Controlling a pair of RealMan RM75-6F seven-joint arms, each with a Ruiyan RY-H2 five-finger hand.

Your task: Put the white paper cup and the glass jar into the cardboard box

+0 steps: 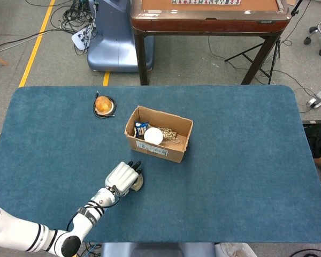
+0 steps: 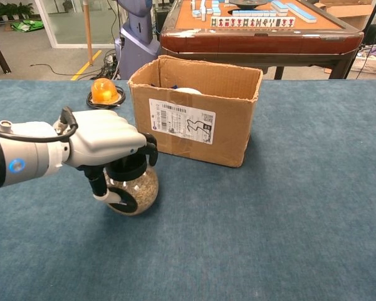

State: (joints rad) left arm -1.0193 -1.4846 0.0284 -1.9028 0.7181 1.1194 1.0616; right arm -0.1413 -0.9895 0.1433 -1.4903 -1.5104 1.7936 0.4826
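Note:
The glass jar [image 2: 136, 192], round with a black lid and grainy filling, stands on the blue table just left of and in front of the cardboard box [image 2: 194, 123]. My left hand [image 2: 104, 139] lies over its top, fingers curled around the lid and thumb down the jar's side. From the head view the left hand [image 1: 121, 177] covers most of the jar [image 1: 138, 183]. The white paper cup [image 1: 153, 135] lies inside the open box [image 1: 158, 151] among other items; its rim [image 2: 187, 91] just shows over the box wall. My right hand is out of sight.
An orange round object [image 1: 104, 104] on a black base sits at the back left of the box, also in the chest view [image 2: 104, 91]. A wooden mahjong table [image 2: 257, 34] stands beyond the far table edge. The blue tabletop [image 1: 246, 160] stretches to the right.

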